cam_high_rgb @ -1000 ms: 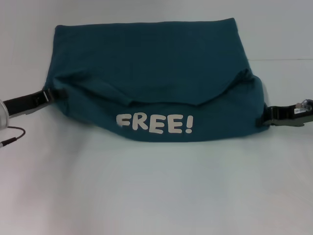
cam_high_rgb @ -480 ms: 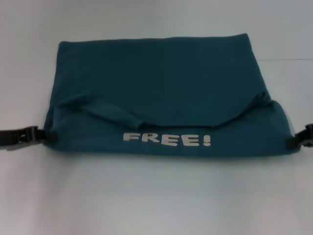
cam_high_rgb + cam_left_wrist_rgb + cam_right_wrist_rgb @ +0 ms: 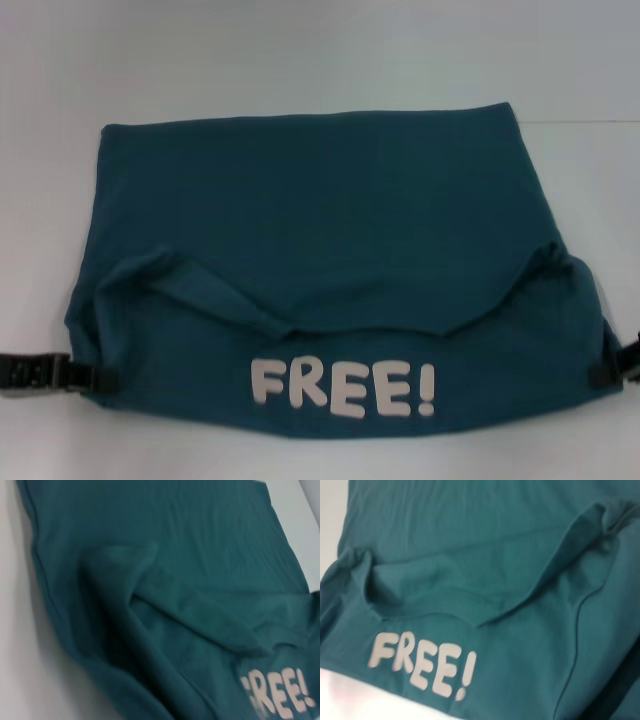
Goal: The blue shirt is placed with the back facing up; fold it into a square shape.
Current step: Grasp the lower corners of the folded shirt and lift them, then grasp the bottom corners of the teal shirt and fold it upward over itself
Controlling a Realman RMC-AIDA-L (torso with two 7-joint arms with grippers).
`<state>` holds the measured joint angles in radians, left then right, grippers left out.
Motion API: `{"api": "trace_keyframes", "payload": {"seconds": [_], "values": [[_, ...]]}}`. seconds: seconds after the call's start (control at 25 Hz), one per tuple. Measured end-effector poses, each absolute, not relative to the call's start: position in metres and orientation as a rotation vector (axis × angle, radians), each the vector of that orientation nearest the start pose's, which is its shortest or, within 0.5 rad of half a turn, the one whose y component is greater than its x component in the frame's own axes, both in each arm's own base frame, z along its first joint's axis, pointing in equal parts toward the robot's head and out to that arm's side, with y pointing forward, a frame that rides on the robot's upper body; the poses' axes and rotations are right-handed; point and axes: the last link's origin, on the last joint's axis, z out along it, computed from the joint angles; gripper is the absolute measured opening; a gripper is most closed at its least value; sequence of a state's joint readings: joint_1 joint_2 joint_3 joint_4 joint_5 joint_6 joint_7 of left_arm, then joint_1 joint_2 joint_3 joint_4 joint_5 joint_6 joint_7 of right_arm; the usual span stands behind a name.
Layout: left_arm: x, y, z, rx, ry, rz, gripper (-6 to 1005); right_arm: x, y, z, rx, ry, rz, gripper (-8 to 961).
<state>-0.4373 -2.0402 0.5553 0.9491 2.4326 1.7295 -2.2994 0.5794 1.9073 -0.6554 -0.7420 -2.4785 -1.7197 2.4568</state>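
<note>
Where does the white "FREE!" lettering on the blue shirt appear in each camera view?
Head view: "FREE!" lettering low centre, near the blue shirt's front edge.
Left wrist view: lettering at lower right corner, partly cut off.
Right wrist view: lettering lower left.
Shared landmark: the curved fabric fold just above the lettering.

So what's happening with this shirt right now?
Both arms are working on the blue shirt, spread on the white table. The left gripper and right gripper are at the two near corners of a folded-over layer, whose white "FREE!" lettering faces up. The fold is only partway done.
</note>
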Motion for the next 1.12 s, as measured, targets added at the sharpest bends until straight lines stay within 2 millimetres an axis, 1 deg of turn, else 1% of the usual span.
{"api": "trace_keyframes", "payload": {"seconds": [0.16,0.32,0.48,0.6,0.72,0.8,0.92,0.96,1.04,1.12], "values": [[-0.325,0.278,0.06,-2.336,-1.863,-0.225,34,0.319,0.307,0.064,-2.295,2.048,0.055,44],[-0.326,0.27,0.059,-2.35,-1.894,-0.187,35,0.323,0.298,0.064,-2.29,2.083,0.048,45],[-0.324,0.274,0.06,-2.356,-1.877,-0.19,36,0.324,0.299,0.064,-2.283,2.076,0.068,45],[-0.316,0.289,0.066,-2.361,-1.84,-0.219,36,0.319,0.308,0.067,-2.287,2.041,0.129,46],[-0.309,0.31,0.073,-2.315,-1.842,-0.255,35,0.312,0.32,0.073,-2.294,1.992,0.204,46],[-0.305,0.324,0.077,-2.277,-1.848,-0.274,34,0.309,0.334,0.08,-2.262,1.94,0.252,47],[-0.295,0.353,0.081,-2.211,-1.832,-0.296,34,0.305,0.357,0.09,-2.184,1.865,0.34,47],[-0.293,0.357,0.08,-2.202,-1.83,-0.298,34,0.303,0.364,0.092,-2.16,1.843,0.372,47],[-0.286,0.372,0.079,-2.178,-1.814,-0.307,34,0.298,0.38,0.095,-2.111,1.792,0.43,48],[-0.279,0.386,0.078,-2.157,-1.788,-0.319,34,0.295,0.395,0.094,-2.062,1.744,0.461,48]]}}
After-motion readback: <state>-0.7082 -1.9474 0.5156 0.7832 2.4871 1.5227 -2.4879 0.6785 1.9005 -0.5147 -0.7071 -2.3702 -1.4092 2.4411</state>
